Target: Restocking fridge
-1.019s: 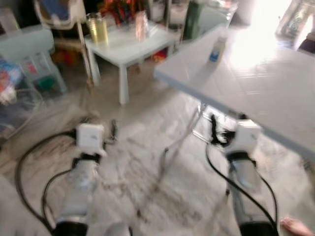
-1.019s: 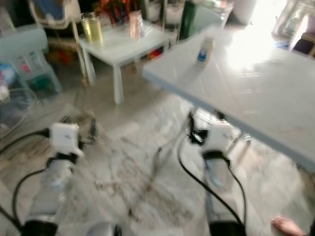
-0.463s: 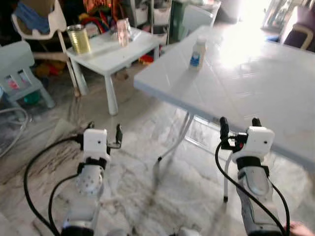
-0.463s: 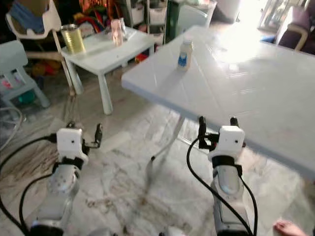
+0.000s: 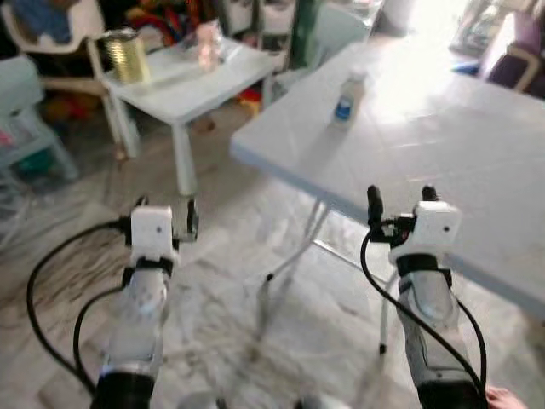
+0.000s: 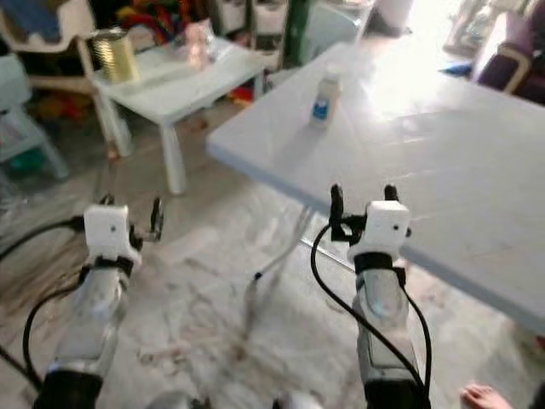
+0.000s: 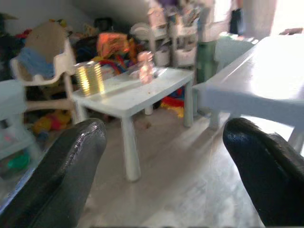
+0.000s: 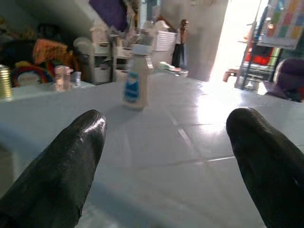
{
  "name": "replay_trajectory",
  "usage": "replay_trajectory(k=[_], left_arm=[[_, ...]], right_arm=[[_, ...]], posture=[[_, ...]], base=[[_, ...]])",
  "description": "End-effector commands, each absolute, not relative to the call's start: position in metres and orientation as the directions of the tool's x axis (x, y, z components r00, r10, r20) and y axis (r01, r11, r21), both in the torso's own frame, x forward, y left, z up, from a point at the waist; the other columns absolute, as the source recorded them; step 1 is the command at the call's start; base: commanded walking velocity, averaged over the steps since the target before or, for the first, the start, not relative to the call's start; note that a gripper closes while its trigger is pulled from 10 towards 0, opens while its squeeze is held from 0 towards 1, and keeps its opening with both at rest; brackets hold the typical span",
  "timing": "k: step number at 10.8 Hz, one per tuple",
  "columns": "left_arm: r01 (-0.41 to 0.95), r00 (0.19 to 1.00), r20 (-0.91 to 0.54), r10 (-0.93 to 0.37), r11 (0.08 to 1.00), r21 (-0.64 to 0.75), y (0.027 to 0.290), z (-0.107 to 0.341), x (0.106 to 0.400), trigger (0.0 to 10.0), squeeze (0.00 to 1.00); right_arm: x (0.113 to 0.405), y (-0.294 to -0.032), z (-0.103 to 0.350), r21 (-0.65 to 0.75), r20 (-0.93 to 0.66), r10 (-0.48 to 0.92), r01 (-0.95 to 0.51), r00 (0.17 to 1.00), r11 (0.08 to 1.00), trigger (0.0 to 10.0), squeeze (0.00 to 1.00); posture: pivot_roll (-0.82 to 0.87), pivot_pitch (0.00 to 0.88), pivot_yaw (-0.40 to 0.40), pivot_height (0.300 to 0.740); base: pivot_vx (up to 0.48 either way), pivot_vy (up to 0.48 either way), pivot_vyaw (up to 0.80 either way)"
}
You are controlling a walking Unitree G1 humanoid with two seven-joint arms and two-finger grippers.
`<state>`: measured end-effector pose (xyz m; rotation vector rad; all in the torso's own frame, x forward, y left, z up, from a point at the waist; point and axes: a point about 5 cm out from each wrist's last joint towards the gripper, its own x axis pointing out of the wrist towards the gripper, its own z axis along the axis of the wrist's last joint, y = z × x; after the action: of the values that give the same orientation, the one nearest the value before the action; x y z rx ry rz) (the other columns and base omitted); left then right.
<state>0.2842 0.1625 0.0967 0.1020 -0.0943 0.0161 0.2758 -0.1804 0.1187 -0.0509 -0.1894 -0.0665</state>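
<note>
A small white bottle with a blue label stands upright near the far corner of the large white folding table. My right gripper is held up at the table's near edge, open and empty. In the right wrist view the bottle stands ahead on the tabletop, between the spread fingers. My left gripper is open and empty over the marble floor, left of the table. It faces a low white table.
The low white table carries a gold can and a pink cup. A high chair, toys and storage bins crowd the back wall. The folding table's metal legs stand between my arms. A person's foot is at bottom right.
The whole view has shifted as the camera moves. My right arm has come up a little higher in front of me, and the right gripper now stands level with the big table's edge.
</note>
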Motion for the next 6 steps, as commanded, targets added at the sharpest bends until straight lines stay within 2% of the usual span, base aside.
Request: replay_trajectory(k=[1, 3, 6], left_arm=[[0.003, 0.995, 0.1, -0.011, 0.996, 0.085, 0.1538, 0.0984, 0.2864, 10.0, 0.0], [0.002, 0.995, 0.099, -0.01, 0.996, 0.084, 0.1559, 0.098, 0.2874, 10.0, 0.0], [0.004, 0.996, 0.091, -0.012, 0.996, 0.088, 0.1567, 0.0959, 0.287, 10.0, 0.0]], right_arm=[[0.2753, -0.1889, 0.1155, -0.054, 0.167, -0.085, 0.095, 0.982, 0.994, 10.0, 0.0], [0.2755, -0.1866, 0.1146, -0.051, 0.16, -0.072, 0.081, 0.984, 0.995, 10.0, 0.0], [0.2741, -0.1858, 0.1122, -0.055, 0.153, -0.068, 0.078, 0.986, 0.995, 10.0, 0.0]], posture=[[0.07, 0.061, -0.05, 0.74], [0.06, 0.062, -0.049, 0.74], [0.06, 0.062, -0.048, 0.74]], base=[[0.454, 0.0, 0.0], [0.426, 0.0, 0.0], [0.414, 0.244, 0.0]])
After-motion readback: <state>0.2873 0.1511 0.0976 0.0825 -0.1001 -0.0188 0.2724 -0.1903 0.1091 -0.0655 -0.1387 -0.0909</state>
